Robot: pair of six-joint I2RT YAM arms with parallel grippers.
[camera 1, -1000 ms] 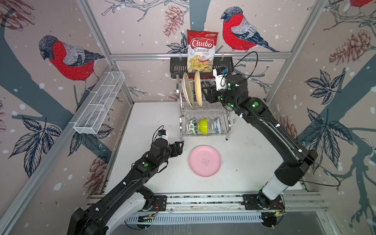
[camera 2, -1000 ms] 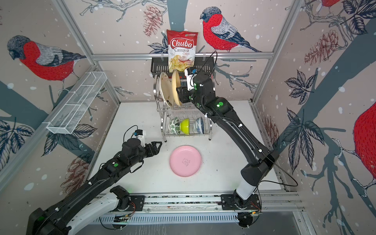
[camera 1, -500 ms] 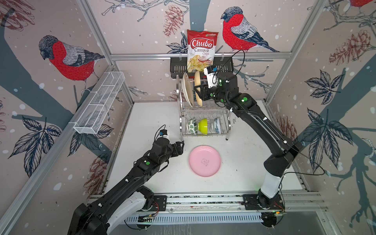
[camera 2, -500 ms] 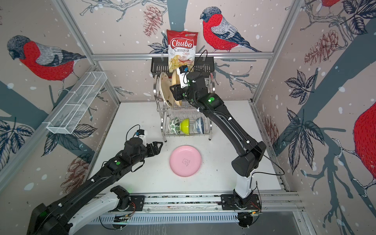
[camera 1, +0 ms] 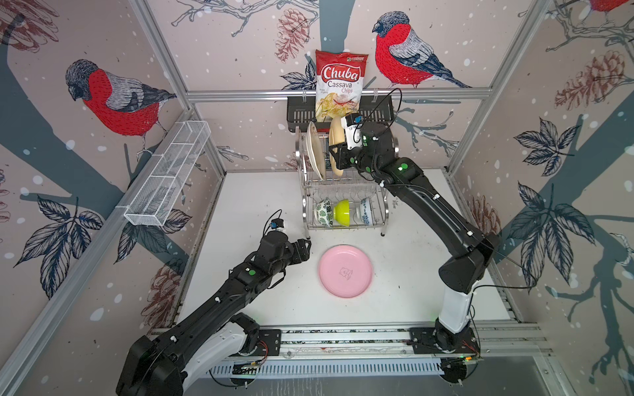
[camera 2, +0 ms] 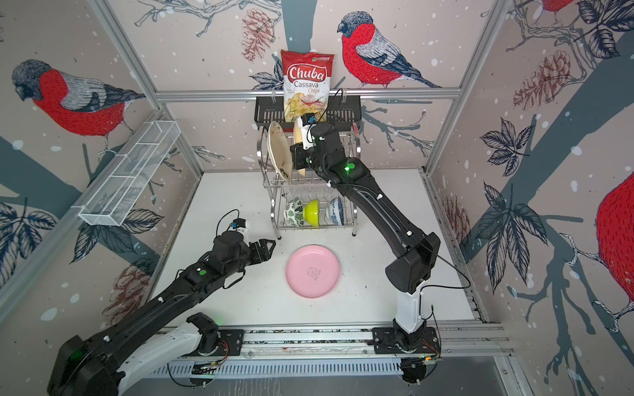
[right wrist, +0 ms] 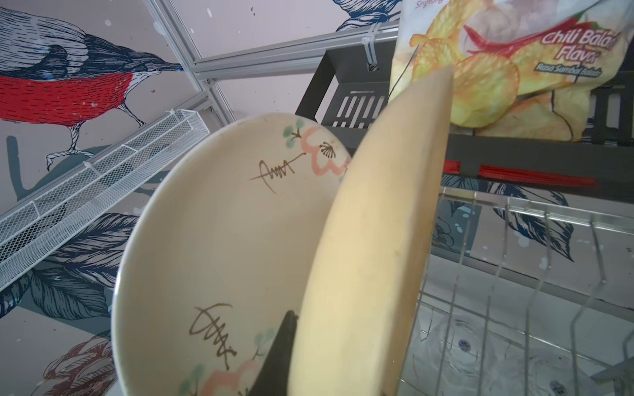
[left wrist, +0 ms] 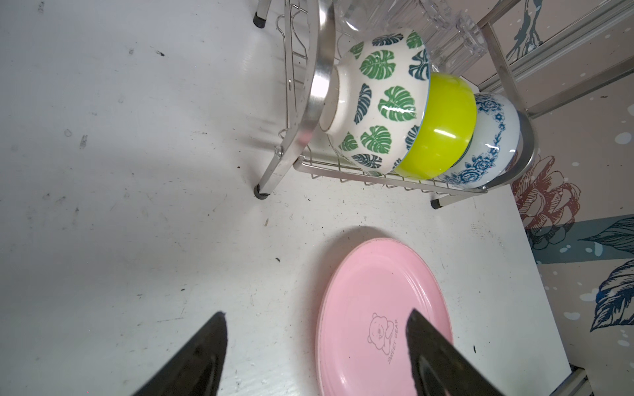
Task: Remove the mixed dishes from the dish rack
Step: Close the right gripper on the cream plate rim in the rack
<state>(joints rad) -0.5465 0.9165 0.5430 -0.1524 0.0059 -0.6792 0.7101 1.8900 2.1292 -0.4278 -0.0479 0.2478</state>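
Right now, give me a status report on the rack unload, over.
Left fingers open, empty, near pink plate on table. Right fingers straddle pale yellow plate in dish rack, grip unconfirmed. Cream floral plate crowds it close.

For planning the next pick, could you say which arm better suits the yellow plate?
Right: the right gripper straddles the pale yellow plate; the left gripper sits open, low, by the pink plate.

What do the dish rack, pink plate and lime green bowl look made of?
dish rack: metal wire and strap with a chrome-like polish; mirror glare on the side band.
pink plate: probably plastic or melamine, satin finish; soft sheen, printed bear motif.
lime green bowl: glazed ceramic or glossy plastic, cannot tell which; sharp highlight, uniform colour.
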